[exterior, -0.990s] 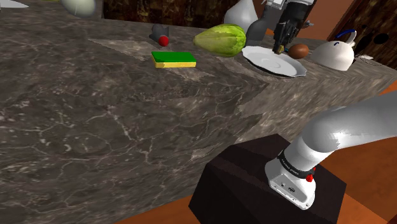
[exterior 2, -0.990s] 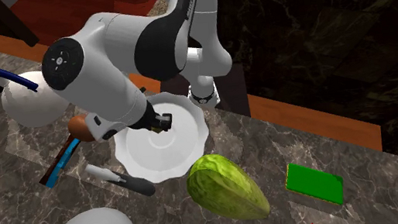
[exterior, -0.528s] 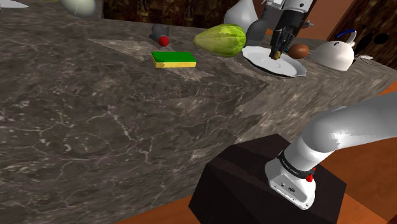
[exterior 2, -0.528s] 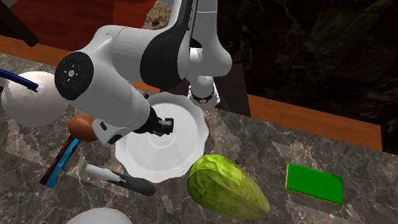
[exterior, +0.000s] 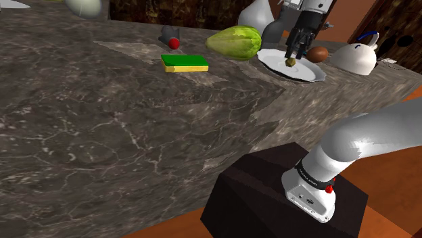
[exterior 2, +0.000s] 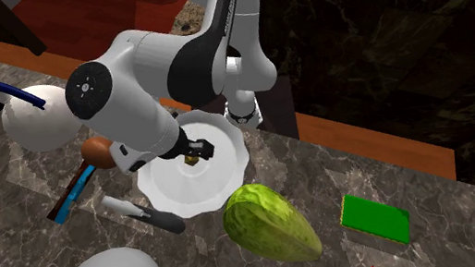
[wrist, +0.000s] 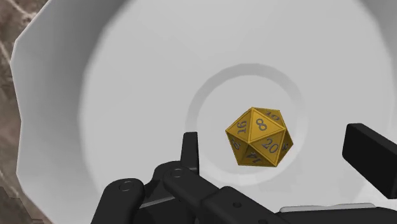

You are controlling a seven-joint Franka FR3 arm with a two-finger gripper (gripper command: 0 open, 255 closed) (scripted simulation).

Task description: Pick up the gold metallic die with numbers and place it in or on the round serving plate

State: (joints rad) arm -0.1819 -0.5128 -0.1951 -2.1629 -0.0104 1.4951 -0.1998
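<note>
Here, the dark veined counter (exterior: pixel 135 122) bears the plate (exterior: pixel 308 72) holding the die (exterior: pixel 290 62).

the white arm (exterior 2: pixel 141 84) stretches far forward and bends at the wrist, its black gripper (wrist: pixel 280 149) pointing down with fingers (wrist: pixel 189 149) spread wide apart (clasping nothing between them).

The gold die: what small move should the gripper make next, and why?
Probably lift straight up. The gold die lies in the middle of the white plate, and the gripper is open, fingers clear of it, so a vertical retreat should not nudge it.
</note>
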